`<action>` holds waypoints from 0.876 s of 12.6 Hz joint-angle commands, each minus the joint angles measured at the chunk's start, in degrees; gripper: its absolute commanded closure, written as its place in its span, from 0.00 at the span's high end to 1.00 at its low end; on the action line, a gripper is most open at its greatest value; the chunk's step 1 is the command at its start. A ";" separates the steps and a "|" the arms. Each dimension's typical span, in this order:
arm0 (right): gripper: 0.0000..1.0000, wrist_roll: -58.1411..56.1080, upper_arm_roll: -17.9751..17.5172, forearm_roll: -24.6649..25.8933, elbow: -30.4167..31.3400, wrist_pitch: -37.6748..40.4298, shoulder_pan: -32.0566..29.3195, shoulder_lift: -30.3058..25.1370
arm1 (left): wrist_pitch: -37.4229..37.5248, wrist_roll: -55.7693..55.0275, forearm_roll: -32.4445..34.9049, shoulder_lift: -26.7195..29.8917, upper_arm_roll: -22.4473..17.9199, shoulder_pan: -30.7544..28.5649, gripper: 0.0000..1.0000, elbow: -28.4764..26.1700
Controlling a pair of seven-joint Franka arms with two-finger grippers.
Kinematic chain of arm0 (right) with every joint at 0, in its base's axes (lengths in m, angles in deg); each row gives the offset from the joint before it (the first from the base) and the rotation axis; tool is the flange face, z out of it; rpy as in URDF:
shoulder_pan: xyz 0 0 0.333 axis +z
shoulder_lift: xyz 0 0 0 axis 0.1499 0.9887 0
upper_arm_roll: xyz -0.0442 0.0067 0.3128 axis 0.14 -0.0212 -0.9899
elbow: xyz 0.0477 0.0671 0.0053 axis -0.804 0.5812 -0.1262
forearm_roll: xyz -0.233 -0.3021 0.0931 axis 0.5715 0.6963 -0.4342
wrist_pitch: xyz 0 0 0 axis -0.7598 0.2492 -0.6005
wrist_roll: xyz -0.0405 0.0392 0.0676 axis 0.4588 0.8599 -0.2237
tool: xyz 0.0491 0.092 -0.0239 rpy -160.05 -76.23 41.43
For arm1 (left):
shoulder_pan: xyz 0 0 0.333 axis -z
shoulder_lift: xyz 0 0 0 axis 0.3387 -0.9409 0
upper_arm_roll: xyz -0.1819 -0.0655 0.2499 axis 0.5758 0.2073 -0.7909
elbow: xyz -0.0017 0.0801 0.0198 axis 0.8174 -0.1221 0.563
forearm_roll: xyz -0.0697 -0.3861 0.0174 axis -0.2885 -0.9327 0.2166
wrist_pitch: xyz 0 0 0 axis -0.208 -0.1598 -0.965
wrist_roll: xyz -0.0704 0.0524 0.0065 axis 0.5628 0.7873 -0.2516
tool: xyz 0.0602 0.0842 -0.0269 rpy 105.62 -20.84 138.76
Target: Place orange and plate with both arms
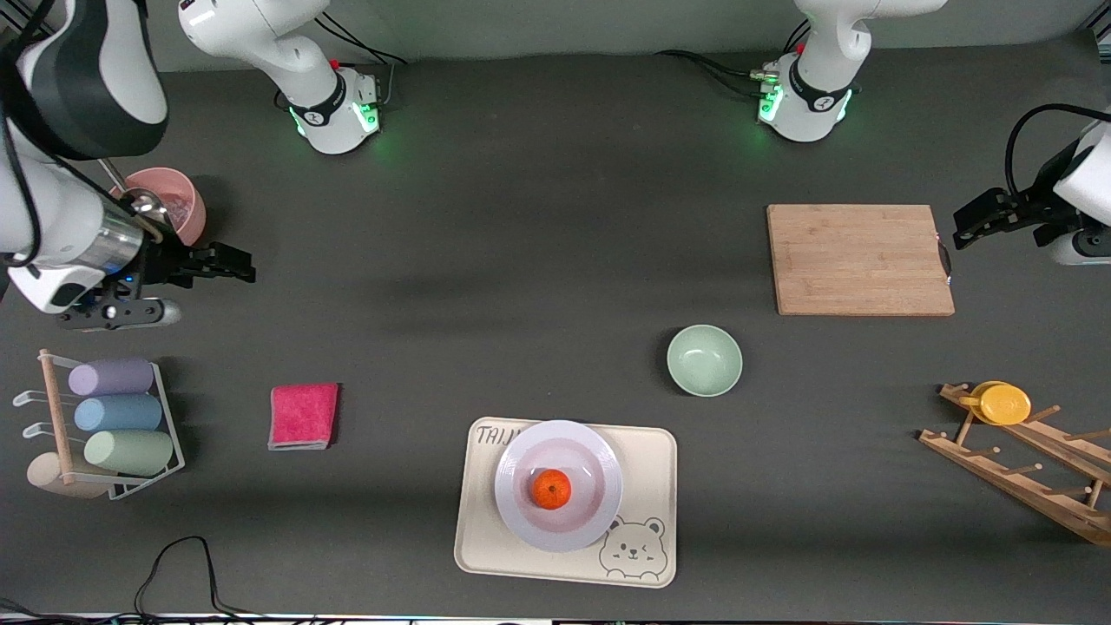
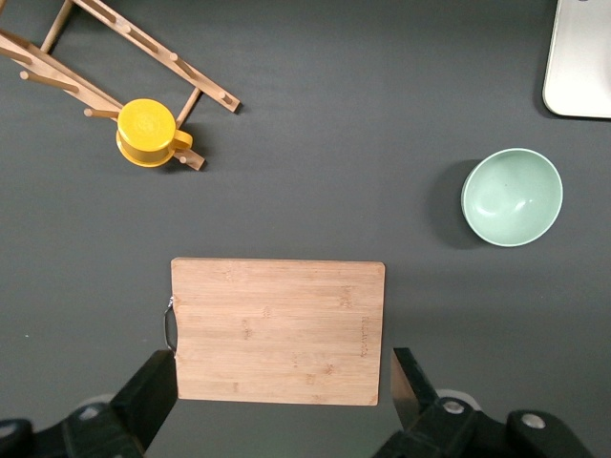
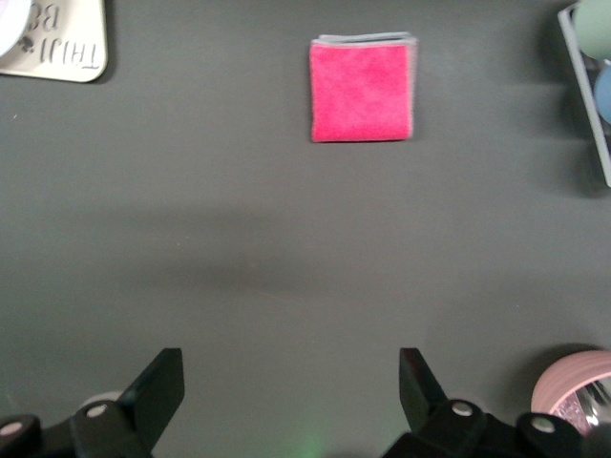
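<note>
Orange (image 1: 551,489) sitting in plate (image 1: 558,484) on bear tray (image 1: 647,469), well apart from both grippers. Left gripper (image 2: 284,382) hovering w/ jaws wide over cutting board (image 2: 278,329). Right gripper (image 3: 291,382) hanging wide open over bare table, pink cloth (image 3: 363,89) ahead.

A dark grey table (image 1: 538,260) under soft, even light.

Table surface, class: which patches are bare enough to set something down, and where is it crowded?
Bare table lies between the pink cloth and the green bowl, and from there up to the arm bases. The cutting board is bare too. Crowded: the tray, filled by the plate with the orange.
</note>
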 commanded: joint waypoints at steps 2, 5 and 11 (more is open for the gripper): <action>1.00 2.24 0.93 0.41 -1.47 2.18 0.55 -2.21 | 4.12 0.18 1.28 2.45 0.27 -0.14 1.00 1.03; 1.00 3.55 0.32 2.51 -1.30 2.18 1.34 -4.66 | 5.62 0.18 2.08 2.90 0.36 -0.14 1.00 1.39; 1.00 4.79 -22.01 2.79 1.43 1.83 -20.45 -7.57 | 5.62 0.01 1.90 2.90 0.36 -0.14 1.00 1.39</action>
